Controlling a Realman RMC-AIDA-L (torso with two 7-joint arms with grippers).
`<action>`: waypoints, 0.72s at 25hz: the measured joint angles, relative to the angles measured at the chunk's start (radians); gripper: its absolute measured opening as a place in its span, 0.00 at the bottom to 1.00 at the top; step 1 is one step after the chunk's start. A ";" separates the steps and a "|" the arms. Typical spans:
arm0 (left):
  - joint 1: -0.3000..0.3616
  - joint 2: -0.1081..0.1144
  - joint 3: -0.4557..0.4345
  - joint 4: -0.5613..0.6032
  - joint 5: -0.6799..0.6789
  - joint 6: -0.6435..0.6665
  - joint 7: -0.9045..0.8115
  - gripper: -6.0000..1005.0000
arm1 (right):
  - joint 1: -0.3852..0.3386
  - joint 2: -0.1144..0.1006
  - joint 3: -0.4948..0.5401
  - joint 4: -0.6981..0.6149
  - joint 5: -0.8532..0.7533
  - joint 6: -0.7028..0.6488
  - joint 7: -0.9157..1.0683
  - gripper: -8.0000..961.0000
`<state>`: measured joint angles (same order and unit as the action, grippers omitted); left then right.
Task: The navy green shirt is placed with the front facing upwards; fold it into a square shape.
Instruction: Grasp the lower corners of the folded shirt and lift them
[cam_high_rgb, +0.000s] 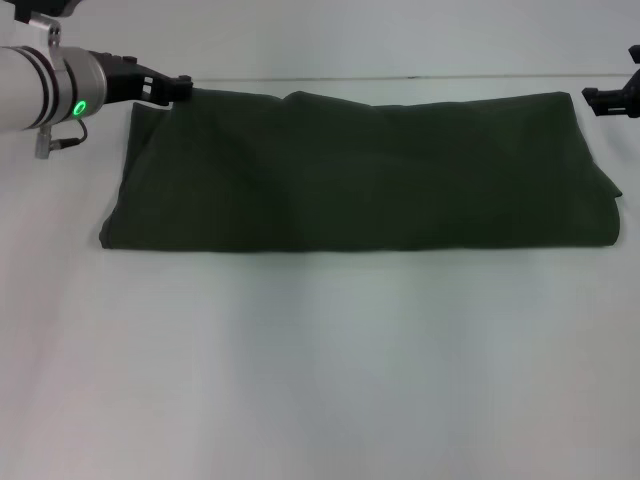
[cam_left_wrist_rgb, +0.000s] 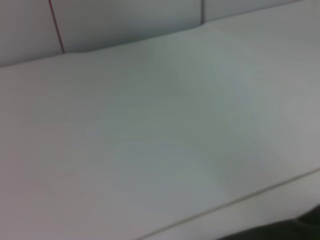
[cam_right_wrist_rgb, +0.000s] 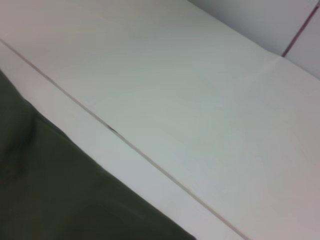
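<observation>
The navy green shirt (cam_high_rgb: 360, 175) lies folded into a long dark band across the far half of the white table (cam_high_rgb: 320, 370). No lettering shows on it. My left gripper (cam_high_rgb: 176, 90) sits at the shirt's far left corner and touches the cloth there. My right gripper (cam_high_rgb: 606, 99) hovers just off the shirt's far right corner, a small gap away from the cloth. The right wrist view shows a stretch of the shirt (cam_right_wrist_rgb: 60, 195) lying on the table. In the left wrist view only a dark sliver of the shirt (cam_left_wrist_rgb: 300, 231) shows.
A thin seam (cam_right_wrist_rgb: 150, 160) runs across the table surface just beyond the shirt's far edge. A pale wall with a red line (cam_left_wrist_rgb: 56, 27) stands behind the table. The bare near half of the table stretches to the front edge.
</observation>
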<state>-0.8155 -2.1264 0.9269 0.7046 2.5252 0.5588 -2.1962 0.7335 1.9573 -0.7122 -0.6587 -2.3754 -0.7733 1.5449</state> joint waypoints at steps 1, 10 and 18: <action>0.009 -0.003 0.001 0.015 -0.006 0.020 0.002 0.69 | -0.009 0.004 0.000 -0.019 0.007 -0.018 0.005 0.78; 0.167 -0.023 -0.005 0.244 -0.187 0.317 0.078 0.89 | -0.143 0.064 0.012 -0.301 0.039 -0.276 0.135 0.96; 0.277 0.017 -0.024 0.282 -0.406 0.497 0.169 0.92 | -0.229 0.067 0.058 -0.388 0.113 -0.500 0.221 0.95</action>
<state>-0.5382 -2.1095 0.9033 0.9864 2.1192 1.0555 -2.0276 0.5042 2.0246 -0.6542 -1.0464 -2.2629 -1.2730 1.7655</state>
